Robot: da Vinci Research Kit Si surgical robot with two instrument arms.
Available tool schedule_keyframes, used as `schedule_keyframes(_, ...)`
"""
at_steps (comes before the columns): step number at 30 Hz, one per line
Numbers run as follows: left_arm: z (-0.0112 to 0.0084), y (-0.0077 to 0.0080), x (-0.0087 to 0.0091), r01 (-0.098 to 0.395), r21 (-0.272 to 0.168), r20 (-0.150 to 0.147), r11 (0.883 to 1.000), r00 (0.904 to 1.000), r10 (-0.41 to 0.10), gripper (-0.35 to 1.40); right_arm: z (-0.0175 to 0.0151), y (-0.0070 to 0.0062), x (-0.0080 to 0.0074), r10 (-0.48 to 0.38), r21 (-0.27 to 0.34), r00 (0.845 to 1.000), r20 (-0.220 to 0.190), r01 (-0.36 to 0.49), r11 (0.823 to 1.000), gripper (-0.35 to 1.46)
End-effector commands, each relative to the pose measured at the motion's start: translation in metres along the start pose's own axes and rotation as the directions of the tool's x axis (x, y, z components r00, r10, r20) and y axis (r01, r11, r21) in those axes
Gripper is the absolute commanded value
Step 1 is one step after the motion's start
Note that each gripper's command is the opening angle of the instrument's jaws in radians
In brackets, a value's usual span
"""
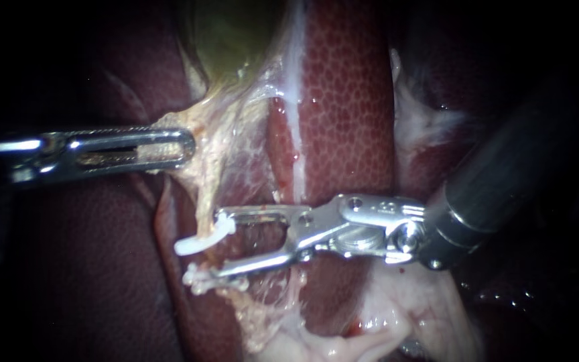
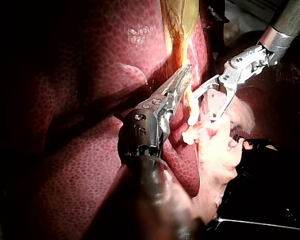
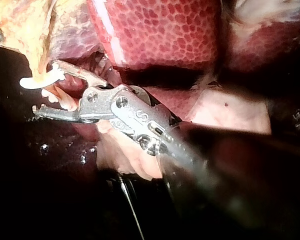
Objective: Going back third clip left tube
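Around your work: liver [image 1: 346, 100] and gallbladder [image 1: 232, 33].
You see mottled red liver with a white stripe [image 1: 296, 87] running down it. The greenish gallbladder sits at the top, yellowish tissue [image 1: 226, 127] hangs from it, and pale fat [image 1: 403, 315] lies below.

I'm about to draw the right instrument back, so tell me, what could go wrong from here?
1. The right instrument has its end effector open right beside the white clips; a tip could snag a clip or the thin film around it on the way out.
2. The left instrument grips pale tissue that looks stretched; a knock might tear it.
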Motion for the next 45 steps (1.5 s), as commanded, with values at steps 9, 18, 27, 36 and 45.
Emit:
schedule_keyframes(9,0.0,0.0,0.0001,0.0,0.0,0.0,1.0,1.0,0.0,-0.35,-0.0003,0.0002,-0.0003,0.006,0.003,1.0,0.001,-0.006,1.0,0.6)
schedule_keyframes(18,0.0002,-0.0001,0.0001,0.0,-0.001,0.001,1.0,1.0,0.0,-0.35,0.0003,-0.0006,-0.0003,0.026,0.003,1.0,0.001,-0.026,1.0,0.6)
schedule_keyframes(27,0.0003,-0.0002,0.0001,0.0,-0.002,0.001,1.0,1.0,0.0,-0.35,0.0022,-0.0003,-0.001,0.025,-0.003,1.0,0.002,-0.025,1.0,0.6)
schedule_keyframes(36,0.0004,-0.0003,0.0001,0.0,-0.003,0.002,1.0,1.0,0.0,-0.35,0.003,-0.0001,-0.0012,0.028,0.002,1.0,0.003,-0.028,1.0,0.6)
schedule_keyframes(45,0.0003,-0.0003,0.0001,0.0,-0.003,0.001,1.0,1.0,0.0,-0.35,0.0026,0.0002,-0.0013,0.029,0.003,1.0,0.003,-0.029,1.0,0.6)
